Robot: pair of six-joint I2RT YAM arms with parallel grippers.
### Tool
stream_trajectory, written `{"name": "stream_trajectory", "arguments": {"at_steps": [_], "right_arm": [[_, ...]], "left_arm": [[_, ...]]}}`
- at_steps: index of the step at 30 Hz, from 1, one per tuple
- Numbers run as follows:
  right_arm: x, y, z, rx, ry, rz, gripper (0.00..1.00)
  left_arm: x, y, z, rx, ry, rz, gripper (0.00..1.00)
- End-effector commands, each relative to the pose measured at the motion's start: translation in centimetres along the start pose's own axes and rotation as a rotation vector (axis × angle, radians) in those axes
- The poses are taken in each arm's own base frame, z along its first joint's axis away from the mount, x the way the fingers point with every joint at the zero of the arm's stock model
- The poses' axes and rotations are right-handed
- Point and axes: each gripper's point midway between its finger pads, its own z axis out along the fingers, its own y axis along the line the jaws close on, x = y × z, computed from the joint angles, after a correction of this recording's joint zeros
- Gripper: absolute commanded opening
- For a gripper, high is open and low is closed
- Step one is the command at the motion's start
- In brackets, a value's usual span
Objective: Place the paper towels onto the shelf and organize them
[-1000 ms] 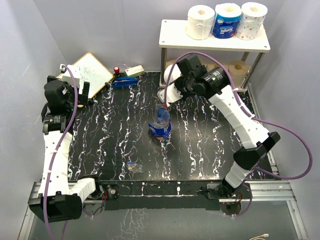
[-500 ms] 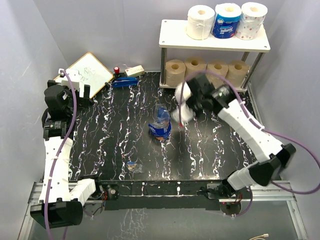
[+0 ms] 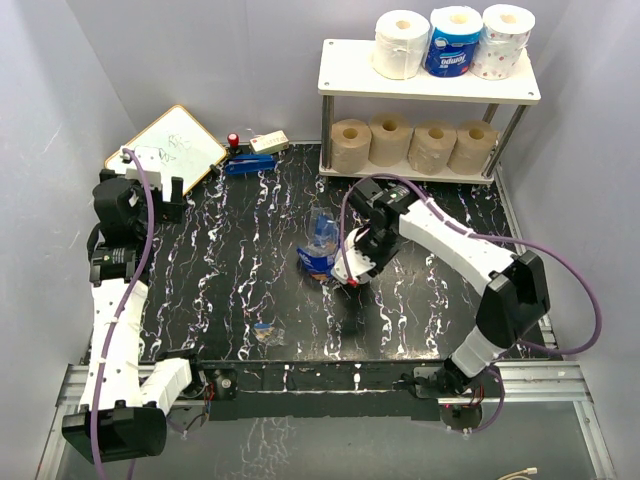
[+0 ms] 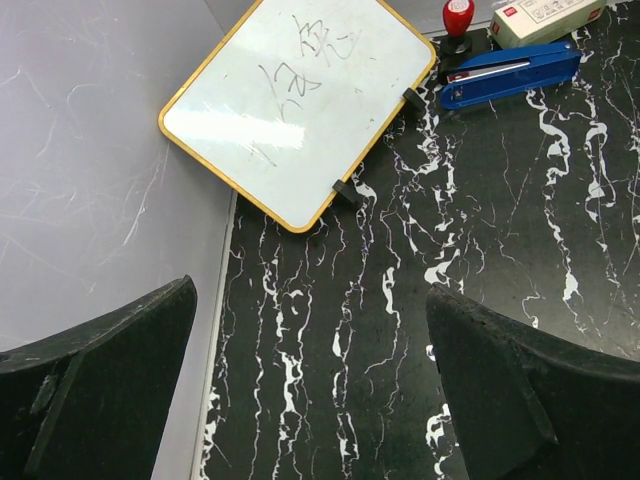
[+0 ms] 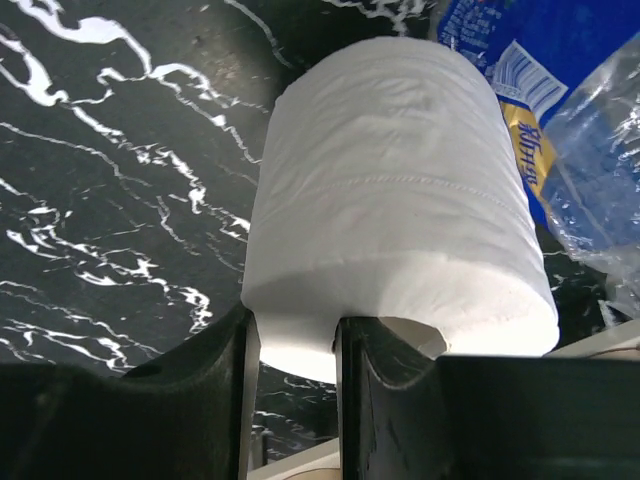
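The shelf [image 3: 345, 72] stands at the far right. Its top board holds a plain white roll [image 3: 401, 45], a blue-wrapped roll [image 3: 454, 42] and a dotted white roll [image 3: 504, 41]. Four tan rolls [image 3: 410, 145] stand in a row on its lower board. My right gripper [image 3: 358, 268] is shut on another white roll [image 3: 350, 255], held low over the table's middle. In the right wrist view, the gripper [image 5: 295, 345] pinches the wall of that roll [image 5: 395, 210], one finger in its core. My left gripper [image 4: 310, 385] is open and empty at the far left [image 3: 150, 190].
A crumpled blue plastic bag [image 3: 320, 245] lies just left of the held roll and also shows in the right wrist view [image 5: 540, 90]. A framed whiteboard [image 3: 178, 145], a blue stapler [image 3: 250, 165] and a red-topped object [image 3: 233, 141] lie at the back left. A small scrap [image 3: 265, 332] lies near the front.
My right arm has carried the white roll from in front of the shelf's lower board back toward the table's middle, beside the blue bag. My left arm has barely moved.
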Motion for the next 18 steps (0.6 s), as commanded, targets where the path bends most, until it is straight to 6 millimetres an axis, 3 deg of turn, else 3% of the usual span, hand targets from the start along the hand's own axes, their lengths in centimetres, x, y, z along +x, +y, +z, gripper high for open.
{"name": "stream_trajectory", "arguments": {"at_steps": [1, 3, 4, 5, 10, 12, 16, 18], "right_arm": [[-2.2, -2.8, -0.3, 0.03, -0.068, -0.082, 0.28], [-2.1, -3.6, 0.3, 0.01, -0.05, -0.013, 0.52], [-1.9, -3.8, 0.5, 0.0, -0.032, 0.015, 0.82], [-1.5, -4.0, 0.9, -0.018, -0.01, 0.041, 0.96], [-1.3, -4.8, 0.2, 0.014, 0.013, 0.123, 0.99], [-1.9, -6.6, -1.3, 0.108, -0.009, 0.226, 0.99], [-1.6, -11.4, -7.4, 0.355, 0.042, 0.525, 0.98], [-1.5, -12.4, -10.9, 0.471, -0.058, 0.649, 0.98]], "left_arm": [[0.3, -0.3, -0.3, 0.014, -0.007, -0.021, 0.98], [0.6, -0.4, -0.3, 0.015, 0.004, -0.021, 0.98], [0.7, -0.4, -0.3, 0.014, 0.006, -0.02, 0.98], [0.9, -0.4, -0.3, 0.016, 0.01, -0.018, 0.98], [1.3, -0.4, -0.4, 0.016, 0.021, -0.008, 0.98], [1.6, -0.4, -0.3, 0.016, 0.027, -0.008, 0.98], [2.0, -0.4, -0.5, 0.014, 0.039, -0.006, 0.98], [2.2, -0.5, -0.6, 0.027, 0.051, -0.001, 0.98]]}}
